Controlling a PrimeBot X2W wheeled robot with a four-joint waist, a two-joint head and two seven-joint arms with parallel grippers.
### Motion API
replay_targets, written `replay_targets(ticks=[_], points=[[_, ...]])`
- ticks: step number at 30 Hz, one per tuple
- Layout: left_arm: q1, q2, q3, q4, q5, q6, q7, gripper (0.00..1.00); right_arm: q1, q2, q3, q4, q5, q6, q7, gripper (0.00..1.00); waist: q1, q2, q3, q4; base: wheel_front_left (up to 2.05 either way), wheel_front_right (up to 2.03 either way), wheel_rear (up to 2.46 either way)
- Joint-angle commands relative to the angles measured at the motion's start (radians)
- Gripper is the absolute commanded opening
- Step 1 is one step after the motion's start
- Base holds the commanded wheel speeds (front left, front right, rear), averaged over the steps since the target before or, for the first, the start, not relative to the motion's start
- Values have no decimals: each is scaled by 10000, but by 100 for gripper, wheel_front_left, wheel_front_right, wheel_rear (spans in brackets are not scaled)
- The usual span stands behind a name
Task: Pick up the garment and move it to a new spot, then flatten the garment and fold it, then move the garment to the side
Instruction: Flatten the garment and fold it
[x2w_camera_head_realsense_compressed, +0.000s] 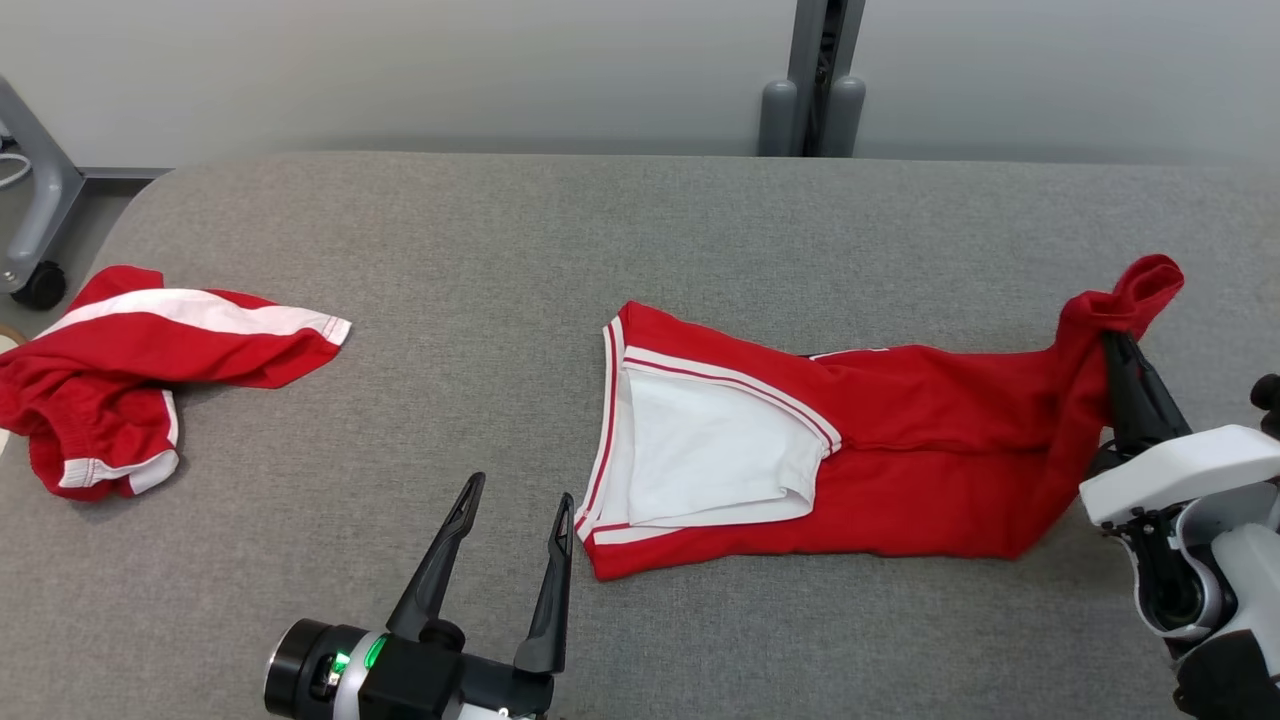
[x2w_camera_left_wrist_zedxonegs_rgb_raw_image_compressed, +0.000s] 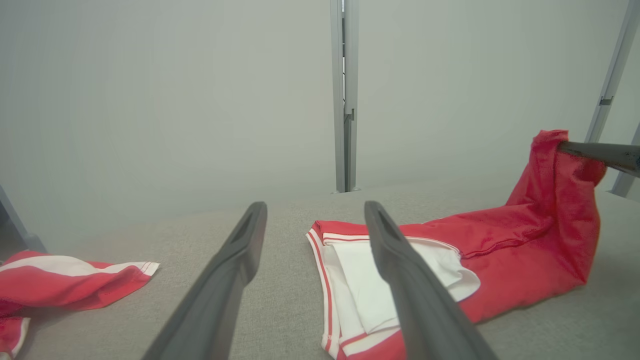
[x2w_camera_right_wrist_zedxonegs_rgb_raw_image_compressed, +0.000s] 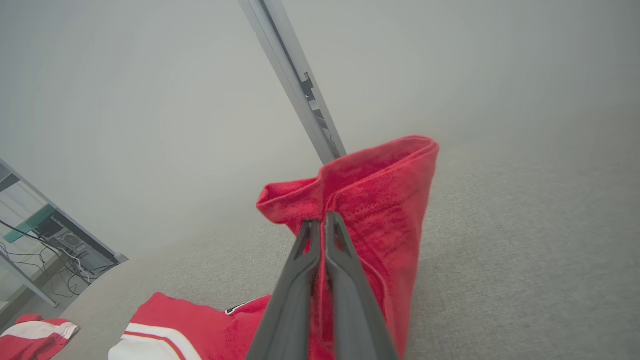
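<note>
r gripper (x2w_camera_head_realsense_compressed: 1118, 350) pressed together, pinching the far-right end of the red garment (x2w_camera_head_realsense_compressed: 920, 460) & holding that end up off the grey table (x2w_camera_head_realsense_compressed: 600, 230); rest of the garment lies flat mid-table, white lining w/ red-white trim showing at its left end. in r wrist view the fingers (x2w_camera_right_wrist_zedxonegs_rgb_raw_image_compressed: 345, 280) are closed on a bunched red fold. l gripper (x2w_camera_head_realsense_compressed: 520, 490) spread wide, nothing in it, well above the table just left of the garment's trimmed edge, not touching it. 2nd red-white garment (x2w_camera_head_realsense_compressed: 150, 360) lies crumpled at the table's left edge, well apart
</note>
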Motion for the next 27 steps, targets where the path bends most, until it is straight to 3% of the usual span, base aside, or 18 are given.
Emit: replay_targets(ticks=[1, 8, 16, 17, 19, 27], points=[[-8, 23, -17, -75, -92, 30, -6, 100, 189, 60, 138, -303, 185, 7, -53, 0, 0, 0, -98, 149, 0, 0, 0], [83, 14, -112, -198, -231, 44, -6, 100, 206, 498, 731, -839, 417, 7, 32, 0, 0, 0, -184, 719, 0, 0, 0], [42, 6, -239, -175, -458, 96, -6, 100, -249, 1237, 1381, -553, 333, 7, 212, 0, 0, 0, -137, 1632, 0, 0, 0], [27, 4, -356, -122, -552, 134, -6, 100, -532, 1759, 1775, 132, 195, 7, 284, 0, 0, 0, -185, 2324, 0, 0, 0], [87, 3, -442, -29, -636, 126, -6, 100, -756, 2234, 2087, 879, 149, 7, 166, 0, 0, 0, -287, 2924, 0, 0, 0], [-18, 4, -563, 81, -692, 15, -6, 100, -1054, 2702, 2278, 2668, -146, 7, -19, 0, 0, 0, -299, 3551, 0, 0, 0]])
